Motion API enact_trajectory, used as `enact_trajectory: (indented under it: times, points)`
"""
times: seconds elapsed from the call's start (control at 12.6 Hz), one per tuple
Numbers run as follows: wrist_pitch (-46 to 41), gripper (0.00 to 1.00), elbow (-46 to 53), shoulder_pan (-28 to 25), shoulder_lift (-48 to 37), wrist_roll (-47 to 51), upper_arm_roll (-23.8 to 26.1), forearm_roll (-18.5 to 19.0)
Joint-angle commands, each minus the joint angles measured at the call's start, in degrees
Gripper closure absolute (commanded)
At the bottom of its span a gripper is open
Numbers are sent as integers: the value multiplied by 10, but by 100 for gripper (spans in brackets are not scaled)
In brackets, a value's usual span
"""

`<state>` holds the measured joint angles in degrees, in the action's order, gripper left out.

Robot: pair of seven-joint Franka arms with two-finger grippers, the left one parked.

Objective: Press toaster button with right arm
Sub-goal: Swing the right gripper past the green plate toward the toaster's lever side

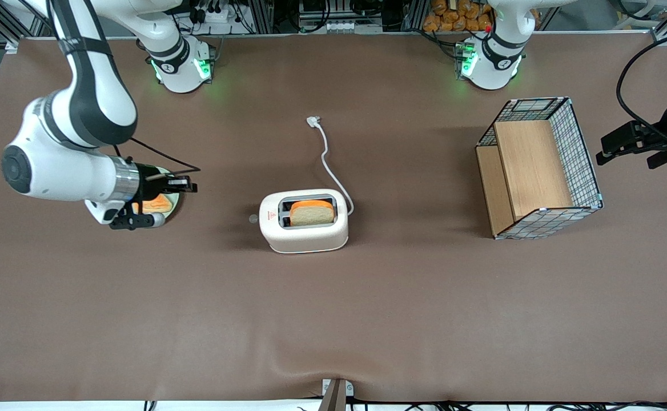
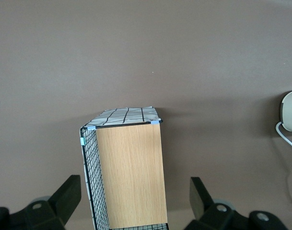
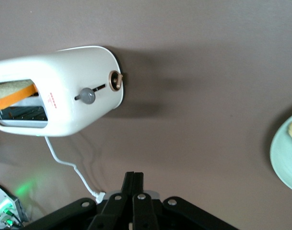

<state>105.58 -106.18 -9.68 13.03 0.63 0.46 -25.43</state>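
The toaster button point(image 1: 253, 218) protrudes from the narrow end face of the toaster point(image 1: 304, 220), just left of centre in the front frame, facing the working arm; this orientation permits a direct sideways push. A bread slice point(image 1: 312, 212) sits in one slot. The gripper point(image 1: 192, 186) hovers at mid-left above a plate point(image 1: 172, 206), well apart from the button, fingers together, holding nothing.
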Motion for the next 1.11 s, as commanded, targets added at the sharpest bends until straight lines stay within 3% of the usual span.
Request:
enact_trajectory:
  times: [0.0, 0.24, 0.87, 1.03]
  points:
    - [39, 100, 6, -29, 24, 4, -4, -38]
    - [77, 100, 15, -46, 50, 3, -4, -103]
    - [102, 100, 47, -61, 105, 18, -3, -110]
    - [103, 100, 47, -73, 114, 18, -4, -131]
